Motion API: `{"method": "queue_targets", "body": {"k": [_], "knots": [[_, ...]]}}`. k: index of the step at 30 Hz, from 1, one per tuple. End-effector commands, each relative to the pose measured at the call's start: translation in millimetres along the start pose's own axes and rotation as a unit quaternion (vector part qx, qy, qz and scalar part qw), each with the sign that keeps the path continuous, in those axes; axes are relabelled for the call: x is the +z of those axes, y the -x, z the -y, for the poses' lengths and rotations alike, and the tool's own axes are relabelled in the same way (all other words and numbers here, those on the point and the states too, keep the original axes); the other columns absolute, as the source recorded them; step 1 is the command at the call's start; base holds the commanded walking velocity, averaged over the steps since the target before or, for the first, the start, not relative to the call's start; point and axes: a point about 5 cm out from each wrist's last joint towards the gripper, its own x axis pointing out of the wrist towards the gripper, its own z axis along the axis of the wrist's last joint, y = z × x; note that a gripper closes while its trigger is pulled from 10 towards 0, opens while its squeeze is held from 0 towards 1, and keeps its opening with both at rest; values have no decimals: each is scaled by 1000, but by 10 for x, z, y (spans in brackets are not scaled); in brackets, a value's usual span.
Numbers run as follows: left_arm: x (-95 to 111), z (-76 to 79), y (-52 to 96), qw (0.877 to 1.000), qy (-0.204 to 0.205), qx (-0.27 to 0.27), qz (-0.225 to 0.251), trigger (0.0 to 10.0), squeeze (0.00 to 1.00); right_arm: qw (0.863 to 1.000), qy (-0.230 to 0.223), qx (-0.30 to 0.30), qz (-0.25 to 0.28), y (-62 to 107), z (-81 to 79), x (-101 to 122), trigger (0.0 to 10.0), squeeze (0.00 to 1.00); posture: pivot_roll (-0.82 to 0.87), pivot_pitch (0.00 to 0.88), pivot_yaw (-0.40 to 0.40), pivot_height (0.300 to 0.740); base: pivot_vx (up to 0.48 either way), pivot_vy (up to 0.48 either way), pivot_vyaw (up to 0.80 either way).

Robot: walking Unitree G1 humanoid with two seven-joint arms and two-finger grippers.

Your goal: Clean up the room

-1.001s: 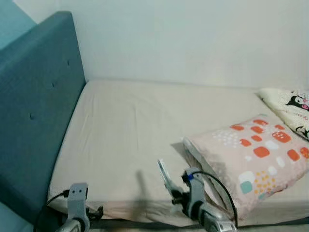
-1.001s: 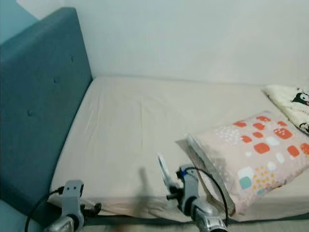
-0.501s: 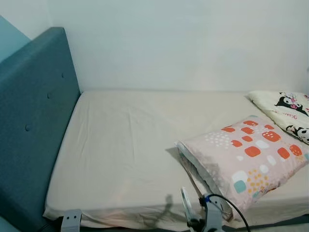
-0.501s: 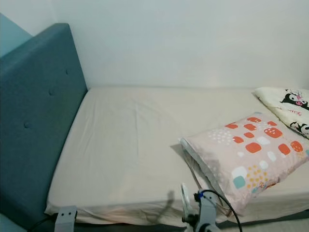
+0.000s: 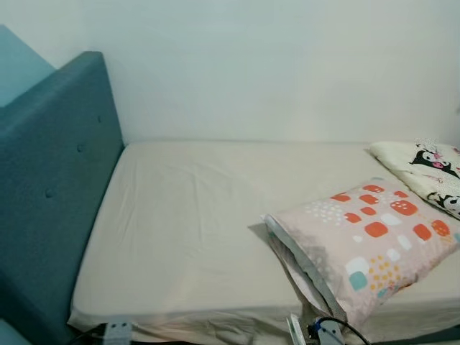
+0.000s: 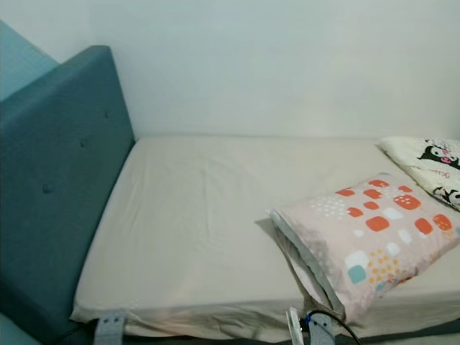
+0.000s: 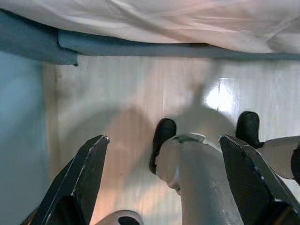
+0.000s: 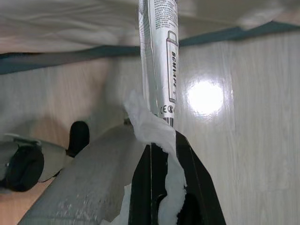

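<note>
Right gripper: pressed together on a tube and tissue, at 6 o'clock below the bed. Left gripper: spread, empty. Pillow at 4 o'clock. Litter gathered; disposal likely remains.

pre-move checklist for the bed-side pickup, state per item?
1. Right tool shut on the white tube and crumpled tissue: ok.
2. Left tool open and free: ok.
3. Tube held securely: cannot tell, it sticks out far past the fingers.
4. Patterned pillow lies at the bed's near edge, not at the headboard: not ok.
5. Cartoon-print blanket bunched at the far right: not ok.
6. Somewhere to drop the tube: cannot tell.
</note>
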Motion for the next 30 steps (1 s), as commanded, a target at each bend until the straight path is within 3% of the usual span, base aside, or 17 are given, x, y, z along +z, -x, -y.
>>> {"method": "queue_targets", "body": {"k": [1,13,21,30], "knots": [[18,76,-9,1000,-11,-4,-7,10000,0,1000,6,-13,-14,10,40,-54,10000,0,60,0,-83,740,0,0,0],[24,70,-11,999,-30,-9,-10,10000,0,999,8,-25,-23,11,30,-110,10000,0,59,0,-77,740,0,0,0],[33,61,-12,999,-31,-10,-10,10000,0,999,10,-27,-32,12,29,-131,10000,0,60,0,-74,740,0,0,-775],[26,60,-10,999,-30,-14,-11,10000,0,999,10,-35,-39,71,233,-194,10000,0,62,0,-75,740,0,0,-788]]}}
